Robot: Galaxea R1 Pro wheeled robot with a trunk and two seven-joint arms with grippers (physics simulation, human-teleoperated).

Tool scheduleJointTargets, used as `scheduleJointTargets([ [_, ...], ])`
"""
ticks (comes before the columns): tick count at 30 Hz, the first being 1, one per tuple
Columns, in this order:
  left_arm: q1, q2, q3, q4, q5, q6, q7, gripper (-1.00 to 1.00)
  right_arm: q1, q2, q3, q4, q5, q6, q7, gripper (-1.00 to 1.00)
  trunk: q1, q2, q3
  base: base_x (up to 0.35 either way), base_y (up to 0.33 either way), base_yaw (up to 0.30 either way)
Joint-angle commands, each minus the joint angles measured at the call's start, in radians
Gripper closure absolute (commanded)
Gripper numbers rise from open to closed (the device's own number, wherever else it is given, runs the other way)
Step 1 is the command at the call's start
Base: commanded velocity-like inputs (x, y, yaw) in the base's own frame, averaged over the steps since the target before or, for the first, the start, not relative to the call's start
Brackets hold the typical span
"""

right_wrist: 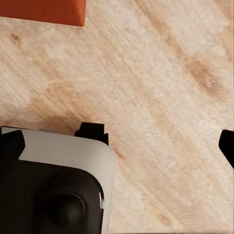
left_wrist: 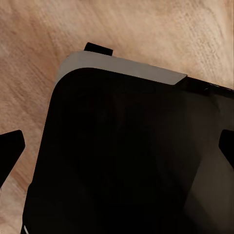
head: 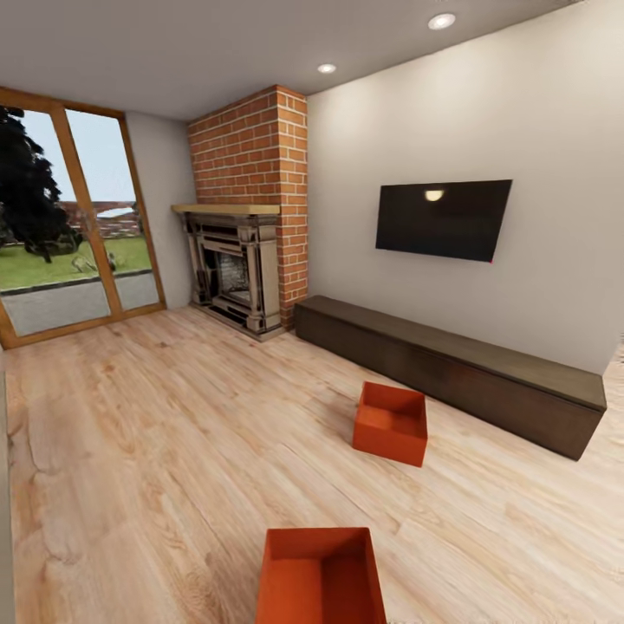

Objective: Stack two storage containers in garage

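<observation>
I am in the living room, on its light wood plank floor [head: 156, 433]. One orange-red storage container [head: 392, 422] stands on the planks in front of the low dark cabinet. The other storage container [head: 321, 576] sits close below me at the picture's lower edge, partly cut off. The right wrist view catches an edge of a container [right_wrist: 41, 9] on the wood. My left gripper [left_wrist: 117, 148] is open over my own dark base, with nothing between its fingers. The right gripper [right_wrist: 119, 144] also stands open and holds nothing. The garage is out of view.
A long low dark cabinet [head: 459, 368] runs along the right wall under a black TV [head: 442, 218]. A red brick fireplace [head: 247, 251] fills the far corner, with glass patio doors [head: 74, 225] to its left. My base [right_wrist: 53, 185] shows beneath the right wrist.
</observation>
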Motion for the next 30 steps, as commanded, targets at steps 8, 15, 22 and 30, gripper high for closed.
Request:
scheduleJointTargets([
  [8, 0.000, 0.000, 0.001, 0.000, 0.005, -0.003, 0.000, -1.00, -0.001, -0.002, 0.005, 0.003, -0.007, -0.006, 0.004, -1.00, 0.000, -0.001, -0.001, 0.001, 0.000, -0.109],
  [15, 0.000, 0.001, 0.001, 0.000, 0.005, -0.003, 0.000, -1.00, -0.001, -0.001, 0.005, 0.003, -0.007, -0.006, 0.004, -1.00, 0.000, -0.001, -0.001, 0.000, 0.000, -0.043],
  [22, 0.000, 0.001, 0.001, 0.000, 0.005, -0.003, 0.000, -1.00, -0.001, 0.000, 0.005, 0.003, -0.011, -0.004, 0.004, -1.00, 0.000, -0.001, -0.001, 0.000, 0.000, -0.067],
  [30, 0.000, 0.000, 0.001, 0.000, 0.006, -0.003, 0.000, -1.00, -0.001, -0.003, 0.006, 0.003, -0.005, -0.004, 0.004, -1.00, 0.000, -0.001, -0.001, 0.000, 0.000, -0.003],
])
